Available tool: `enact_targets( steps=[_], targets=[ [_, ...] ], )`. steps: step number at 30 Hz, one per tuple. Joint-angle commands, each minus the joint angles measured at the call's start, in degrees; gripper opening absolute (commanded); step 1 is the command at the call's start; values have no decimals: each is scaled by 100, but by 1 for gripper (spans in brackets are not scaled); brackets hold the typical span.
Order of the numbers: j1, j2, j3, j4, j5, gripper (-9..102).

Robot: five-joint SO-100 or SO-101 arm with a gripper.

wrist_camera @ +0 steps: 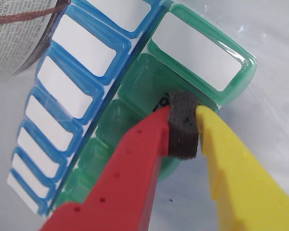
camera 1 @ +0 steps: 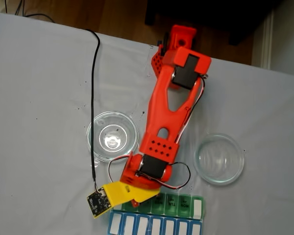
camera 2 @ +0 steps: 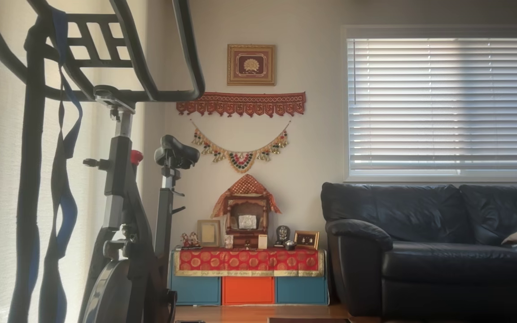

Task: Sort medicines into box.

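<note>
The box (wrist_camera: pixel 86 91) lies under my gripper (wrist_camera: pixel 184 114) in the wrist view. Its blue row has open white compartments, and its green row (wrist_camera: pixel 135 91) is mostly closed, with one end compartment (wrist_camera: pixel 202 55) open and white inside. My red finger (wrist_camera: pixel 135 163) and yellow finger (wrist_camera: pixel 236 173) meet at a dark foam pad (wrist_camera: pixel 184 130) just over a closed green lid. No medicines show. In the fixed view the gripper (camera 1: pixel 133 200) sits at the box's (camera 1: pixel 186 208) upper left edge, near the table's bottom edge.
Two round clear glass dishes stand on the grey cloth, one to the arm's left (camera 1: pixel 112 136) and one to its right (camera 1: pixel 219 158), both looking empty. A black cable (camera 1: pixel 93 98) runs down to the wrist camera. A round container with a printed label stands beyond the blue row.
</note>
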Motion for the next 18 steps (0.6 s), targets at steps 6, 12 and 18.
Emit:
enact_targets(
  steps=[6, 12, 18],
  targets=[
    [-211, -79, 35, 35, -352, 1],
    [-132, 185, -378, 562, 308, 1],
    [-114, 1318, -18, 1222, 1310, 1]
  ],
)
